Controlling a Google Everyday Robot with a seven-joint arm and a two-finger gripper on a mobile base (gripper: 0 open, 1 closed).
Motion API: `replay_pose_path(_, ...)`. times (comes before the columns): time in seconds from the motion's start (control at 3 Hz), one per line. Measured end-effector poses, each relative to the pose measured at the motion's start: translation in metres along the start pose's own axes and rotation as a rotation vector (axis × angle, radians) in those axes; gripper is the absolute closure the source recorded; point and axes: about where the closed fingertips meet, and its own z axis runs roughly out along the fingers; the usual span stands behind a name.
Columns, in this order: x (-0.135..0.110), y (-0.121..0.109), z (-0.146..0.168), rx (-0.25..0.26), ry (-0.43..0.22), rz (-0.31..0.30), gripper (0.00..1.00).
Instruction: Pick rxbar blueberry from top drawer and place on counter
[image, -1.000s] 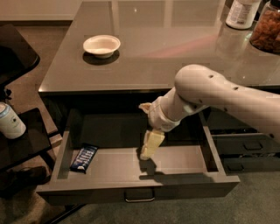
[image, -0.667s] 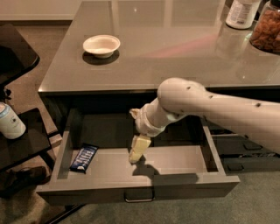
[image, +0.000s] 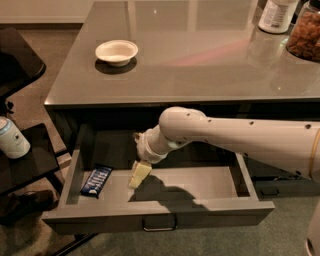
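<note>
The rxbar blueberry (image: 96, 180), a flat dark blue bar with white lettering, lies on the floor of the open top drawer (image: 160, 211) near its left wall. My gripper (image: 138, 175) hangs inside the drawer, pointing down, a short way to the right of the bar and apart from it. The white arm reaches in from the right, across the drawer. The counter (image: 200, 55) is the glossy grey-brown top above the drawer.
A white bowl (image: 116, 52) stands on the counter at the back left. A white bottle (image: 277, 15) and a jar of snacks (image: 306, 35) stand at the back right. A black side table (image: 25, 160) with a can (image: 11, 138) is at the left.
My arm and gripper have moved left inside the drawer, closer to the blue bar. The bar has not moved.
</note>
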Motion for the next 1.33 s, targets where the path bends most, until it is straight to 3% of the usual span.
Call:
replay_pose_path(0.33, -0.013, 0.005, 0.024, -0.003, -0.054, 0.035, 0.0)
replay_pose_path(0.67, -0.013, 0.006, 0.024, -0.004, -0.056, 0.034, 0.0)
replay_pose_path(1.33, -0.052, 0.023, 0.039, -0.048, -0.145, 0.013, 0.0)
